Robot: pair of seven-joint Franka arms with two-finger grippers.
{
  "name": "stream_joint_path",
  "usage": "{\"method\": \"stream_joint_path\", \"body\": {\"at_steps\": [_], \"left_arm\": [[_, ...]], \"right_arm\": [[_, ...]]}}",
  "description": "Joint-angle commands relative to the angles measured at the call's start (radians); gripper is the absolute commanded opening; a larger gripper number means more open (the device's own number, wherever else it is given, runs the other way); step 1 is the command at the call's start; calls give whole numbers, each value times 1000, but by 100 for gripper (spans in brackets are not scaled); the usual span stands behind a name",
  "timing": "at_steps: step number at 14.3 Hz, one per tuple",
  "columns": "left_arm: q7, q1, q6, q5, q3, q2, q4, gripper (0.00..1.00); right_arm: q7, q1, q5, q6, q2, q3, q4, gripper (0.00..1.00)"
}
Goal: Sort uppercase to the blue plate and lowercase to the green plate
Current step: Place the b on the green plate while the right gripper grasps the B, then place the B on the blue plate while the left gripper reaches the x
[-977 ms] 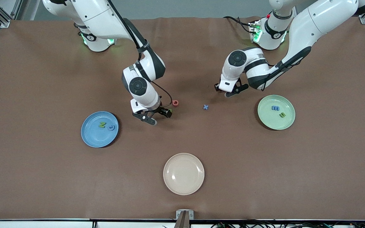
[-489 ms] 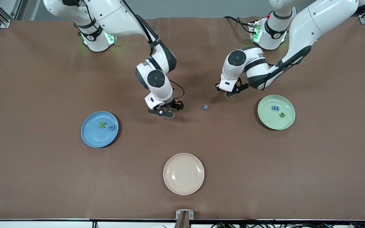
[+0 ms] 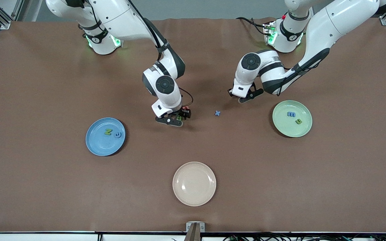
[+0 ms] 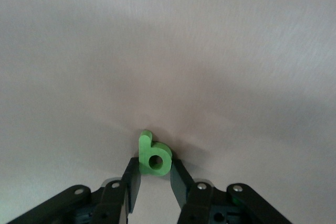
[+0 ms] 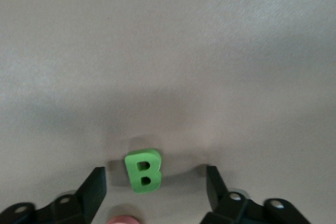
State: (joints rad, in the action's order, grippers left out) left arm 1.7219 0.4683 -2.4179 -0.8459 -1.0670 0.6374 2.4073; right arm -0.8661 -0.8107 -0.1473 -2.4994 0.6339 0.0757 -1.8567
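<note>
We are at a brown table (image 3: pixel 45 187) with three plates on it. The green B (image 5: pixel 143 170) lies flat on the cloth near the table's middle, between the wide-spread fingers (image 5: pixel 94 190) of the right gripper (image 3: pixel 176 117); neither finger touches it. A red-pink Q (image 5: pixel 123 220) lies just beside the B, close to that gripper's body.

The left gripper (image 4: pixel 153 179) has its fingers drawn in on a small green b (image 4: pixel 154 157), gripping its lower part; it hangs low over the table toward the left arm's end. A blue x (image 3: pixel 217 113) lies alone on the cloth between the two grippers, nearer to the front camera than the left gripper's shadow.

The blue plate (image 3: pixel 94 147) sits toward the right arm's end, and in it we see a green N (image 3: pixel 108 132) and a blue G (image 3: pixel 118 135) close together. The green plate (image 3: pixel 283 129) sits toward the left arm's end and carries a blue m (image 3: pixel 291 114) and an olive-green u (image 3: pixel 299 121). A beige plate (image 3: pixel 194 197) stands nearest the front camera.
</note>
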Motion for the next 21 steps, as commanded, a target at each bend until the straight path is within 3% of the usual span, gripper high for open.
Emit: {"method": "stream_joint_path", "body": {"at_steps": [1,3,5,7,11,14,18,21], "left_arm": [[-19,44,51,50,-59,-94,-22,7],[-102,160,149,63,-172,-88,-57,7],[-215,274,209,94,-256,-88,-77,6],[-304,373,215,94,-292,-88,-73,6],[-502,528,215,84,-295,-82,-65,6],[-634,596,206,44,-257,-67,-68,6],[-651,598,155,-108,-125,-1,-69,7],[-659,593,129,-168,-79,39,-77,8]], "right_arm": [[2,-1,14,-6,6,6,8,74],[2,-1,14,-13,6,6,7,69],[2,1,14,-21,12,6,5,55],[2,2,14,-19,12,6,4,40],[4,21,14,-9,9,6,2,2],[25,77,15,43,-22,9,-5,0],[263,146,15,189,-137,79,-53,0],[451,235,15,267,-223,102,-100,0]]}}
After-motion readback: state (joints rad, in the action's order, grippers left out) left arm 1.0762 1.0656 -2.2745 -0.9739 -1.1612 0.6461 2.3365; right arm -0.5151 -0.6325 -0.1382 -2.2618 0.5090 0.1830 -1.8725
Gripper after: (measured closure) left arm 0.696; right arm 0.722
